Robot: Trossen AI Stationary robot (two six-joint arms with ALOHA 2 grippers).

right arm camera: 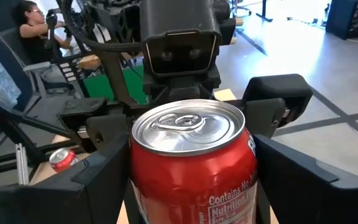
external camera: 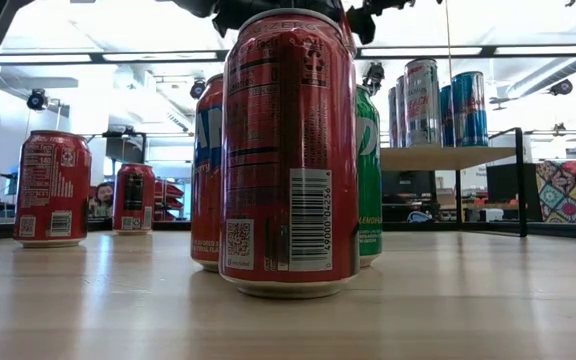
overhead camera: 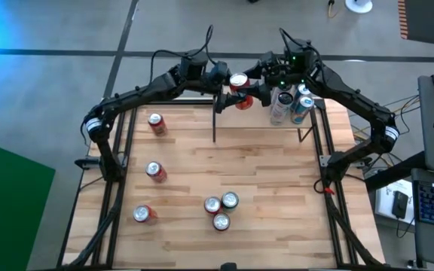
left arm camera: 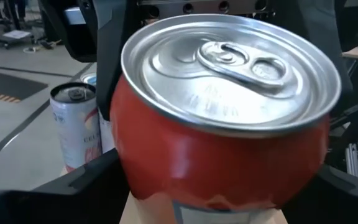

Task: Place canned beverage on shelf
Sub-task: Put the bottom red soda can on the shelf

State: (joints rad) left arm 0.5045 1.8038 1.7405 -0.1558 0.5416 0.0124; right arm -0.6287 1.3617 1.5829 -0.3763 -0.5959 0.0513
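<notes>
A red can (overhead camera: 238,81) with a silver top stands upright at the far middle of the table, over the left end of the shelf (external camera: 448,157). My left gripper (overhead camera: 226,79) comes at it from the left and my right gripper (overhead camera: 253,84) from the right. Both are shut on it, facing each other. The can fills the left wrist view (left arm camera: 222,124) and the right wrist view (right arm camera: 191,168). Tall cans (overhead camera: 291,105) stand on the shelf's right end. The held can is hidden in the low view. My left gripper pinches the red can's side wall (left arm camera: 124,168) between its two fingers, below the rim. The fingers lie level and come from the table's left. The can is upright, and a light board shows just under it; whether it rests there I cannot tell. My right gripper pinches the same can's side wall (right arm camera: 135,180) between its two fingers, one on each side of the body. The fingers lie level and come from the table's right, opposite the left gripper. The can stands upright in the hold, top up.
Three red cans (overhead camera: 155,123) (overhead camera: 155,172) (overhead camera: 143,214) stand on the table's left half. A cluster of three cans (overhead camera: 221,211) stands near the front middle and blocks the low view (external camera: 288,150). Black shelf uprights (overhead camera: 214,120) stand by the held can. A person (right arm camera: 30,25) sits beyond the table.
</notes>
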